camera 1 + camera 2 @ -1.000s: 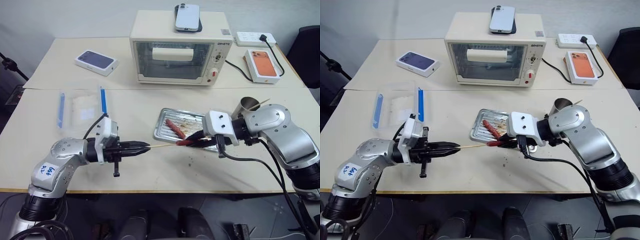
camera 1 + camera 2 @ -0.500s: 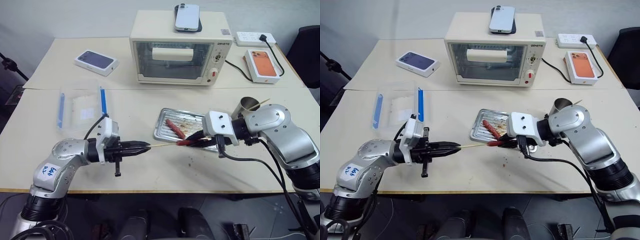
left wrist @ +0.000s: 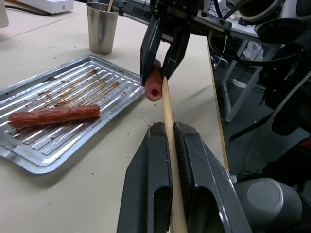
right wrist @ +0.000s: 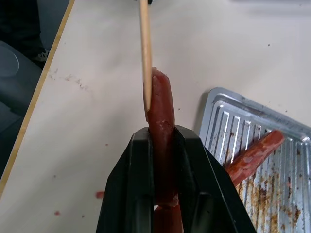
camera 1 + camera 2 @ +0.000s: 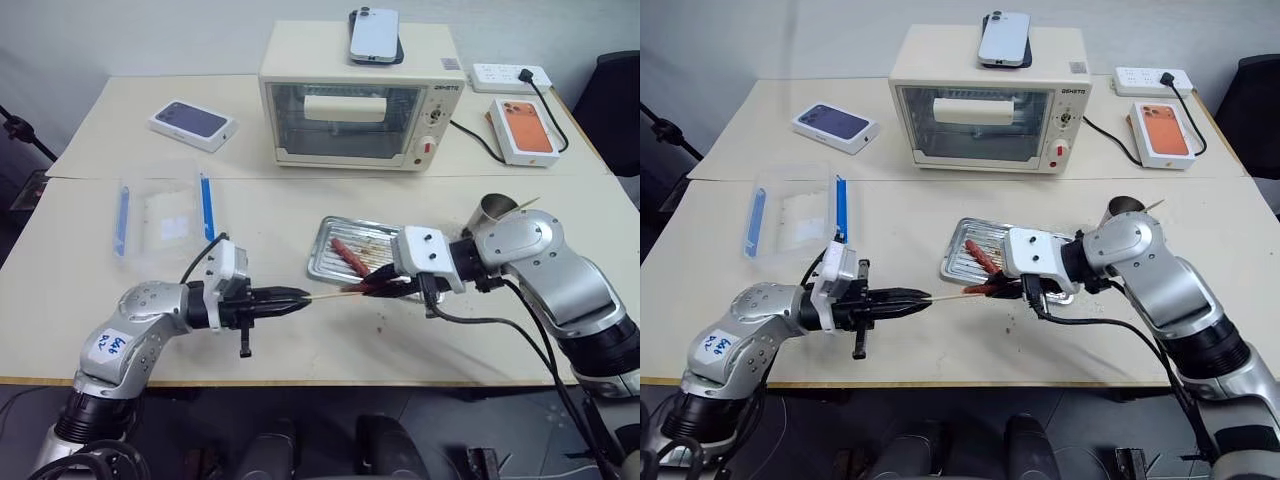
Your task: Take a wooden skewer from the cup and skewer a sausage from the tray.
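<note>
Left gripper (image 5: 300,297) clamped tight on the wooden skewer (image 5: 330,294), fingers (image 3: 155,160) pinched on the stick's rear part, stick held level above the surface (image 5: 300,225) and aimed to the right. Right gripper (image 5: 375,287) closed narrowly on the sausage (image 4: 160,111), gripped along its length between both fingers (image 4: 138,170), cut end turned toward the stick. Skewer tip right at the sausage's end, lying alongside its edge in the right wrist view; unclear whether it has gone in. Both held just in front of the near edge of the tray (image 5: 322,262), above bare surface. Second sausage (image 5: 349,256) lying on the ribbed bottom of the tray. The cup (image 5: 495,210) upright behind the right arm, beyond the tray's right end, another stick (image 5: 527,203) leaning out of it. Farther back, toaster oven (image 5: 345,110) with a phone (image 5: 374,35) on top
</note>
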Robot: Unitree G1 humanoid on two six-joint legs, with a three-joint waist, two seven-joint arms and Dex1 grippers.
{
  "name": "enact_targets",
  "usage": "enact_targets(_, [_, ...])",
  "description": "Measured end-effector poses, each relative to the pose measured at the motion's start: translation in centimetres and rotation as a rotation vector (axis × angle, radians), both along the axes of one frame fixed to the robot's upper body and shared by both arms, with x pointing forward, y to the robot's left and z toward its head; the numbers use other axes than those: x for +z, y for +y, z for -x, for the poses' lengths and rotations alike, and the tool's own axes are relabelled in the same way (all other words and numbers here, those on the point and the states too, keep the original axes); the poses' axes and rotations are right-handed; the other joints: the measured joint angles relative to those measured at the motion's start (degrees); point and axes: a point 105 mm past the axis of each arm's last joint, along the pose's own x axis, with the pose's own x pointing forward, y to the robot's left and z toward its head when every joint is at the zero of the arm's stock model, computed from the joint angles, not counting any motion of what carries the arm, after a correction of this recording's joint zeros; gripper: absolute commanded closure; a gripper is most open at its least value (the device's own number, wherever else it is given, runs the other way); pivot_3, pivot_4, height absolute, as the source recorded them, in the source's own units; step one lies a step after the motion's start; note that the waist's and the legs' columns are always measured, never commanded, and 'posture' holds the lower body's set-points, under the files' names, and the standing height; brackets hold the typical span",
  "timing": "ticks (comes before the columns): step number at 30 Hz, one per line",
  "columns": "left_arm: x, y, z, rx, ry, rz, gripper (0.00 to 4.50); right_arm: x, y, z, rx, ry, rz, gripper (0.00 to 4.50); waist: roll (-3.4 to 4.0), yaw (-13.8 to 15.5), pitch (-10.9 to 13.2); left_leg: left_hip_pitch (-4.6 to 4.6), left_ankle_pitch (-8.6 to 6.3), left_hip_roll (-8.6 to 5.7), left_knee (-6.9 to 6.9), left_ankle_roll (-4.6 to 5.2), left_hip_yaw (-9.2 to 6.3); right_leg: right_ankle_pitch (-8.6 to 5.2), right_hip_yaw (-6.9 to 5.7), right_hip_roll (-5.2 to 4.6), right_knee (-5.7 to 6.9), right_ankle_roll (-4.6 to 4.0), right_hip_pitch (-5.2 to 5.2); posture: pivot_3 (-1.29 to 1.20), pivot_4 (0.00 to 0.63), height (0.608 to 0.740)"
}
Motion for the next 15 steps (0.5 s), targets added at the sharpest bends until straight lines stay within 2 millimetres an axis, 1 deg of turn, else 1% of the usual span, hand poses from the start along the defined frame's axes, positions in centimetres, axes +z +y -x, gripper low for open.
enact_targets(6, [0.2, 0.6, -0.2, 0.030, -0.007, 0.004, 4.50, -0.3, -0.5, -0.4, -0.023, 0.005, 0.016, 3.98, 0.00, 0.0, 0.0, 0.00, 0.00, -0.01, 0.00, 0.00, 0.00, 0.00, 0.01, 0.00, 0.00, 0.00, 0.00, 0.00, 0.150, 0.740])
enact_targets(10, [0.8, 1.4, -0.6, 0.074, -0.026, 0.022, 4.50, -0.5, -0.9, -0.6, -0.033, 0.009, 0.027, 3.98, 0.00, 0.0, 0.0, 0.00, 0.00, -0.01, 0.01, 0.00, 0.00, 0.00, 0.01, 0.00, 0.00, 0.00, 0.00, 0.00, 0.150, 0.740])
enact_targets(15, [0.7, 1.8, -0.5, 0.080, -0.022, 0.009, 4.50, -0.5, -0.9, -0.6, -0.028, 0.004, 0.030, 3.98, 0.00, 0.0, 0.0, 0.00, 0.00, -0.01, 0.00, 0.00, 0.00, 0.00, 0.00, 0.00, 0.00, 0.00, 0.00, 0.00, 0.150, 0.740])
